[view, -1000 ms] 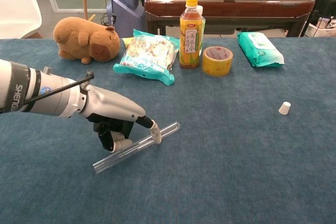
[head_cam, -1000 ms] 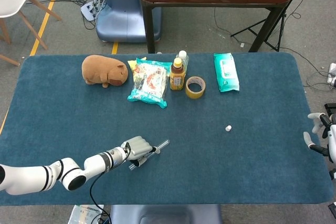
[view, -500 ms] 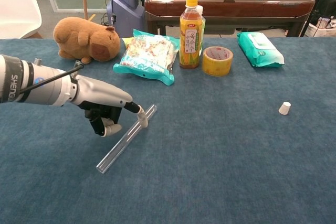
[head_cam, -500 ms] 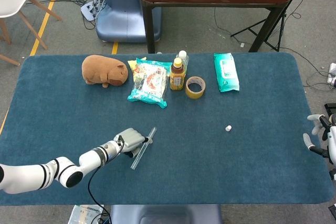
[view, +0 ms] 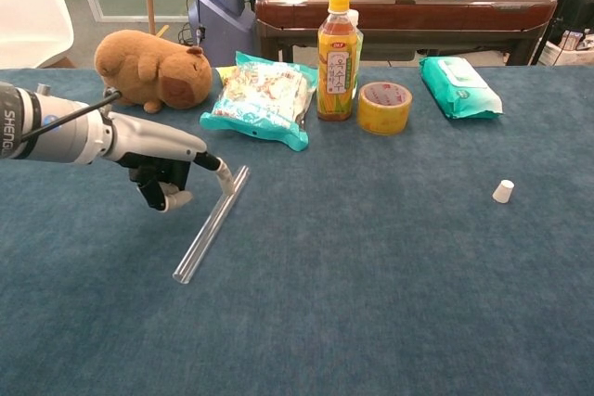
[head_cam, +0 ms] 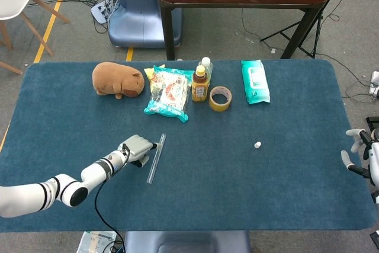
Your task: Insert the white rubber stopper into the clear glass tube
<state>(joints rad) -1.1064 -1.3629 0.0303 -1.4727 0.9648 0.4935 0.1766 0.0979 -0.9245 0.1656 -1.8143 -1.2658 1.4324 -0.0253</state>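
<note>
left hand (view: pixel 172 166) fingers hold glass tube (view: pixel 212 223); stopper (view: pixel 502 192) well apart, open cloth between.

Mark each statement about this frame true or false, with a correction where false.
1. The white rubber stopper is already seated in the clear glass tube. False: it stands alone on the cloth, far from the tube.
2. The left hand touches the tube near its far end. True.
3. The right hand holds the stopper. False: it sits at the table edge, holding nothing.
4. The tape roll lies between the bottle and the wipes pack. True.
</note>
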